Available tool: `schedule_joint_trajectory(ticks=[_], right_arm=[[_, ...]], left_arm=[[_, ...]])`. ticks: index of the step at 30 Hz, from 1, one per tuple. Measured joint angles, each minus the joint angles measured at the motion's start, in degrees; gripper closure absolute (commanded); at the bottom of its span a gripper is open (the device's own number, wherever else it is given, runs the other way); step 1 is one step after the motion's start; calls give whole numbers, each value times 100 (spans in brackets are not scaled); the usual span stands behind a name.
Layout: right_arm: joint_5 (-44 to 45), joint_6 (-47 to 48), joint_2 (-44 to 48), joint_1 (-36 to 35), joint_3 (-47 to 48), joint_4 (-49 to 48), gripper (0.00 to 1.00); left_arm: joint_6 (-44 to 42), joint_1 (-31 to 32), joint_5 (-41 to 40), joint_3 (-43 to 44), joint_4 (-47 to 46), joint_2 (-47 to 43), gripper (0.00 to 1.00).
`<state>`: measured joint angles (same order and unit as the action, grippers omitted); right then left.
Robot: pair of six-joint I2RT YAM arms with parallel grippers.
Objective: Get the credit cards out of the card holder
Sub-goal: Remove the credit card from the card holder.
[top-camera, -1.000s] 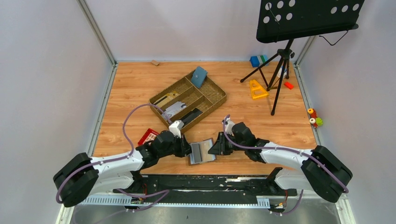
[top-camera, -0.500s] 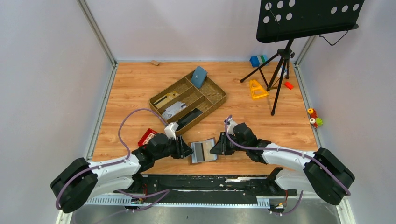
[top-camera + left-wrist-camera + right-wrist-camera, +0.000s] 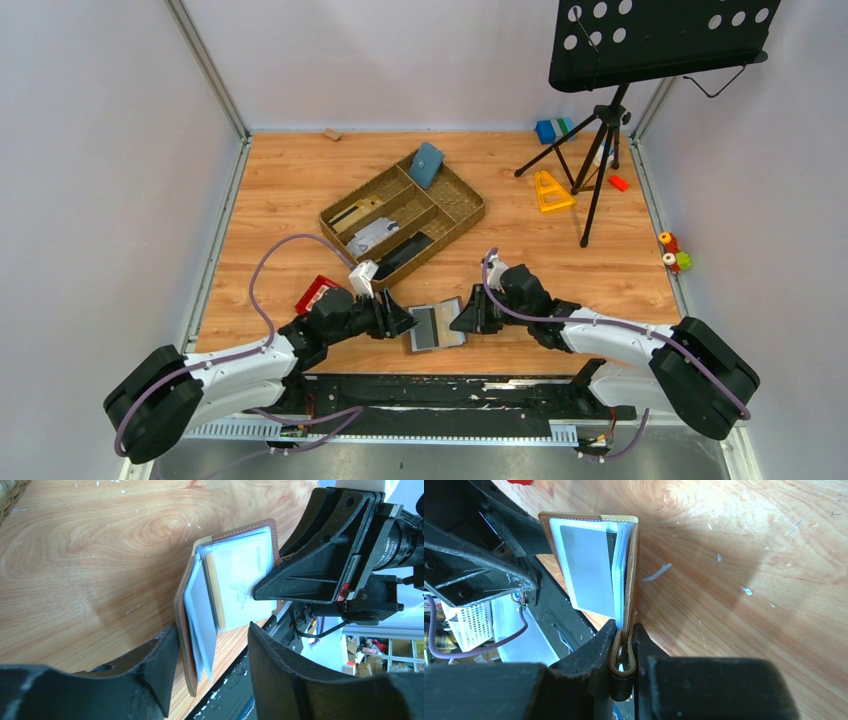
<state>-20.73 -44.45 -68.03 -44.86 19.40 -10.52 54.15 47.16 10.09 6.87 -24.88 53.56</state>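
The brown card holder [image 3: 435,325] lies open near the table's front edge, between my two grippers. My left gripper [image 3: 398,320] is open. In the left wrist view its jaws [image 3: 211,630] straddle the holder's left cover and clear sleeves [image 3: 200,610] without clamping them. A pale card [image 3: 242,585] shows in a sleeve. My right gripper [image 3: 464,318] is shut on the card holder's right cover, pinching the leather edge and tab [image 3: 624,626]. A grey card [image 3: 586,567] sits in the facing sleeve. A red card-like piece [image 3: 318,293] lies on the table beside the left arm.
A wicker tray [image 3: 470,215] with compartments stands behind the grippers, a blue-teal pouch [image 3: 426,165] at its far corner. A music stand's tripod [image 3: 598,140] and a yellow triangular toy [image 3: 550,190] are at the back right. The table's front edge runs just under the holder.
My left gripper has opened, letting go of the holder's left side, and risen slightly. The right gripper keeps its grip in the same place.
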Motion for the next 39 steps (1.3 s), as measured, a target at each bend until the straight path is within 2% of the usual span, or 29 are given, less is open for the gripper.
schedule_joint_trajectory(ticks=[5,8,11,15,20,21,25,28,32,35,39], right_arm=[[-42,-15,0,0,0,-7,99],[-44,-46,0,0,0,-11,99],[-59,-52,0,0,0,-33,99],[-96,-66,57,0,0,-50,99],[-144,-87,72,4,0,-46,96],[-142,-90,74,4,0,-42,92],[-59,-66,146,13,4,122,64],[116,103,258,70,83,507,54],[376,358,577,184,214,1080,53],[638,605,1073,227,404,1606,58],[675,817,1532,229,610,1799,59]], left_arm=[[59,-7,98,0,-199,227,32],[107,-28,179,0,-321,400,38],[120,-33,225,0,-455,511,50],[138,-33,306,0,-579,684,84],[109,-44,378,0,-782,905,100],[111,-44,380,0,-793,920,100],[101,-44,380,4,-754,914,100],[81,-44,365,4,-577,826,100],[59,-44,332,4,-376,625,100],[-7,-44,295,44,-87,417,100],[-76,-44,293,181,254,227,100]])
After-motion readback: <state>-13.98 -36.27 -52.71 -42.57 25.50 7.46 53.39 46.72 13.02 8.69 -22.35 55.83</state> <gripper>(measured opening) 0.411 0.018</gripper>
